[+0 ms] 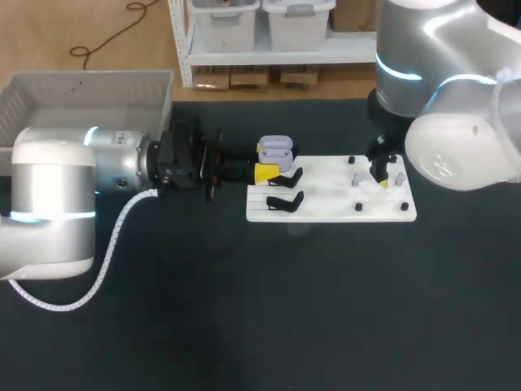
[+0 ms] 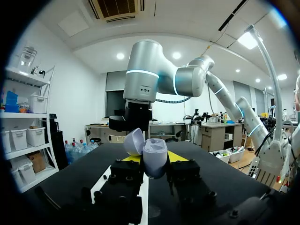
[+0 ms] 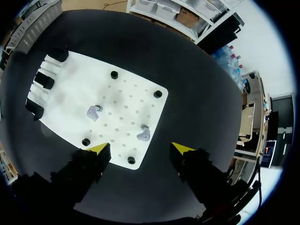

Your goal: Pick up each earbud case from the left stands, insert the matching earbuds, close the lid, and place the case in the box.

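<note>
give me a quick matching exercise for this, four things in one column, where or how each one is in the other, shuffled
1 earbud case
2 earbuds
3 right tool
4 box

a lying on the white board
b open, over the board
c at the far left, away from the board
d lid open, held in the left tool

Pairs: 1-d, 2-a, 3-b, 4-c

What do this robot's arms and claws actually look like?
The left arm and right arm are thick, rounded tubes in glossy silver-white, with glowing pale-blue bands around the joints. A white coiled cable loops beside the left arm. The left claw and right claw are blocky and black, each with two fingers ending in bright yellow wedge tips.
</note>
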`<state>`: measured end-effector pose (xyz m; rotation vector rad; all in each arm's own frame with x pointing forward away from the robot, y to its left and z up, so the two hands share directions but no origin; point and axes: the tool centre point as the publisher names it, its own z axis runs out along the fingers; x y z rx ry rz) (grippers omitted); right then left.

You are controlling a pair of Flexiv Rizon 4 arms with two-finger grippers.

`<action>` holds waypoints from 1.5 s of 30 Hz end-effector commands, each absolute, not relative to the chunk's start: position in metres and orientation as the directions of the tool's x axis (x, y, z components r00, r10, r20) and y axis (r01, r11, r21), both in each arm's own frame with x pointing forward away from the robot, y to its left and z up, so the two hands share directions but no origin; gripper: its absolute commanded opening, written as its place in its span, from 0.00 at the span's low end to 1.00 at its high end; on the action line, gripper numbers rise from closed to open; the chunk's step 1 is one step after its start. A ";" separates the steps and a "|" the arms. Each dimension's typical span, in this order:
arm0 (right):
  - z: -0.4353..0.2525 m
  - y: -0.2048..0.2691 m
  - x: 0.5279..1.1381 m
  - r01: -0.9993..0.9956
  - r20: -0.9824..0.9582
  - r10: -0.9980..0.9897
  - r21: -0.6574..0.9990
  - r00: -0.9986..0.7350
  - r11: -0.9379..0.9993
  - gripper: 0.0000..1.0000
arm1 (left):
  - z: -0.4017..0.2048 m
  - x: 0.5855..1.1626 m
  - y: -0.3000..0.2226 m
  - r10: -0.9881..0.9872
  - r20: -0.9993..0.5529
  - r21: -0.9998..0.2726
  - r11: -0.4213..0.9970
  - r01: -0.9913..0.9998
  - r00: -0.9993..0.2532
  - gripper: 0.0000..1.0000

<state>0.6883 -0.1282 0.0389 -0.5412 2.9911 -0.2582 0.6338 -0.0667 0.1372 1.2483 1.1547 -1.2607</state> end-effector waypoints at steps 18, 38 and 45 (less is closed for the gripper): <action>0.024 -0.130 0.695 -0.305 -0.109 -0.326 -0.169 -0.939 0.937 0.41 | 0.136 0.633 -0.067 -0.023 -1.000 0.013 -0.064 0.998 0.012 0.00; 0.017 -0.130 0.698 -0.298 -0.112 -0.324 -0.197 -0.940 0.934 0.35 | 0.136 0.633 -0.067 -0.023 -1.000 0.013 -0.064 0.998 0.012 0.00; 0.017 -0.129 0.698 -0.299 -0.112 -0.327 -0.208 -0.938 0.931 0.33 | 0.136 0.633 -0.067 -0.023 -1.000 0.013 -0.064 0.998 0.012 0.00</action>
